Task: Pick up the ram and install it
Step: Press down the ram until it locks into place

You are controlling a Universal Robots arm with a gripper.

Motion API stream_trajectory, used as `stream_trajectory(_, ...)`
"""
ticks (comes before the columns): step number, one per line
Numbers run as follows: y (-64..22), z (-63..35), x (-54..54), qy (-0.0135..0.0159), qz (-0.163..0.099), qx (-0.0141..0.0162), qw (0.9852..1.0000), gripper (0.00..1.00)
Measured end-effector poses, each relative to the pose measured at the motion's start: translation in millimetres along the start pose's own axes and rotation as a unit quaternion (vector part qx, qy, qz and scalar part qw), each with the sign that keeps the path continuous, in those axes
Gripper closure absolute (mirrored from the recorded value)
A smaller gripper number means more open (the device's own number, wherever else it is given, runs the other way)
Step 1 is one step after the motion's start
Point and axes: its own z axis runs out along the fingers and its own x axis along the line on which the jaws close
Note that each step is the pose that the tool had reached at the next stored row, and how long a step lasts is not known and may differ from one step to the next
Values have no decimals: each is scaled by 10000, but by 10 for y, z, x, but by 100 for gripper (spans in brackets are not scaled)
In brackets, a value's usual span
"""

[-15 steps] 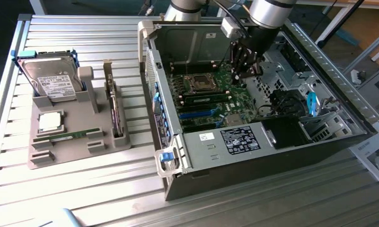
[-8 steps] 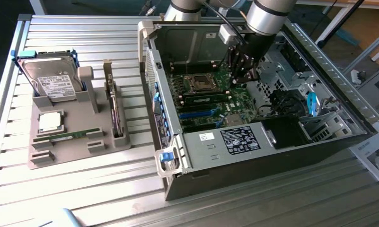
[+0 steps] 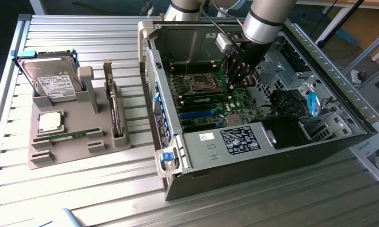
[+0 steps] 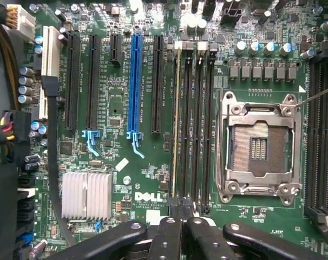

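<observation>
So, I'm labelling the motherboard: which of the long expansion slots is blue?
The blue slot, between two black slots; it alone has that colour, the rest being black or white.

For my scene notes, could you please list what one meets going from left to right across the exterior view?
Hard drive → grey holder tray → open computer case, with the arm's shut gripper inside over the motherboard → printed sheet.

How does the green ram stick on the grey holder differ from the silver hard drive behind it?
The long, narrow green ram stick is a thin bare board; the silver labelled hard drive is broad and boxy. The ram stick lies low and flat; the hard drive stands propped up, tilted. Both sit in the grey holder, outside the open computer case.
</observation>
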Motion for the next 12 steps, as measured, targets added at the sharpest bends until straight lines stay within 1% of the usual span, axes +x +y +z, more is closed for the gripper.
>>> stream_trajectory(5,-5,83,-4,2,0,-4,10000,89)
stream_trajectory(7,-5,86,-5,0,0,-3,10000,89)
stream_trajectory(8,-3,48,-5,-9,0,-1,10000,89)
stream_trajectory(9,0,0,0,0,0,-3,10000,89)
stream_trajectory(12,4,-63,3,0,0,-2,10000,89)
